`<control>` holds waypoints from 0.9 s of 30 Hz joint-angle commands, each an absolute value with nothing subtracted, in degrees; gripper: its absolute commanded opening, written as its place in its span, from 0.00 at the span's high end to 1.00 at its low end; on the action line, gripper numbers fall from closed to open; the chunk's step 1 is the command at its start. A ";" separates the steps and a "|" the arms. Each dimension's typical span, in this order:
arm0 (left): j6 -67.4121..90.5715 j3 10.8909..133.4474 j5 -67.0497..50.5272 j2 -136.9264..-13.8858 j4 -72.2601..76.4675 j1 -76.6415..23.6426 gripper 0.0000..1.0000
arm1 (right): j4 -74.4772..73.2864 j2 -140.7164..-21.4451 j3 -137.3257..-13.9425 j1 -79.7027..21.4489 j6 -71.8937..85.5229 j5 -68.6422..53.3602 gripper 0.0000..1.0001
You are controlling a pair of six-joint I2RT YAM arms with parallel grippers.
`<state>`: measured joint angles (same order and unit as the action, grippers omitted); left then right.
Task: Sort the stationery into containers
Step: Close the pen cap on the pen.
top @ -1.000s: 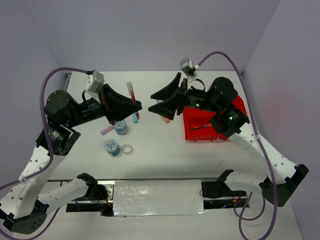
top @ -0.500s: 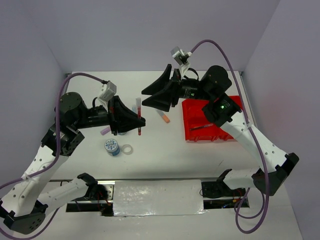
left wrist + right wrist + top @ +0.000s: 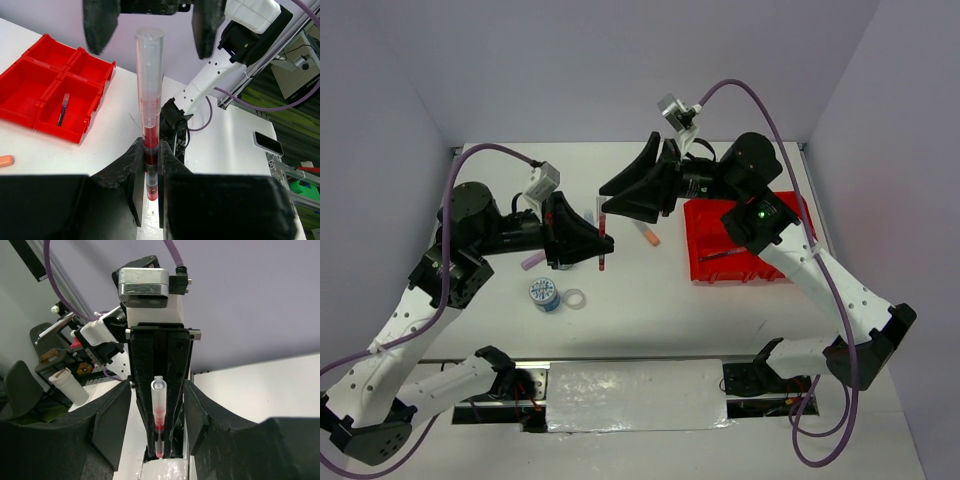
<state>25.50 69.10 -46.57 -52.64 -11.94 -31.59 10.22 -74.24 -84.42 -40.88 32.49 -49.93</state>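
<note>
- Two arms lean toward each other above the desk [image 3: 650, 310], between the loose stationery on the left and the bin [image 3: 708, 230] on the right. I read this as a hand-over of one pen on its way to be sorted.
- Red and split into four compartments, the bin sits on the right side of the desk. A thin pen [image 3: 62, 107] already lies in one compartment, and the other three look bare in the left wrist view.
- Left end effector [image 3: 151, 165]: clenched on the lower part of the red pen [image 3: 149, 90], holding it off the desk with its free end toward the right arm.
- Right end effector [image 3: 157, 405]: fingers spread, one on each side of the pen's free end, with a gap on both sides. It grips nothing yet.
- Next move, as I judge it: the right fingers should clamp squarely on the upper barrel before the left lets go. The right arm can then carry the pen to the bin, probably to the compartment with the other pen. The barrel is slim and smooth, so an off-centre pinch could let it swivel or slip.
- Waiting on the desk: a patterned tape roll [image 3: 544, 294] with a clear ring [image 3: 575, 298] just beside it, a lilac marker [image 3: 532, 262], and an orange marker [image 3: 648, 237] near the bin.
</note>
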 commanded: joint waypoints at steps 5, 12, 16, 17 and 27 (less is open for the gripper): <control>23.99 69.17 -47.11 -53.00 -9.32 -31.99 1.00 | 11.52 -74.79 -84.90 -42.45 31.38 -48.17 0.51; 23.91 69.78 -45.45 -52.91 -9.05 -32.08 1.00 | 10.99 -75.41 -84.38 -42.89 30.59 -47.99 1.00; 24.60 70.84 -43.16 -53.00 -7.91 -32.08 1.00 | 11.69 -74.62 -80.52 -43.15 29.71 -47.28 1.00; 24.70 71.62 -42.98 -53.17 -7.39 -32.08 1.00 | 11.52 -74.53 -79.72 -43.24 29.45 -47.55 1.00; 18.81 85.51 -43.16 -60.64 -12.13 -31.64 1.00 | -1.41 -72.34 -65.86 -46.14 18.99 -48.96 1.00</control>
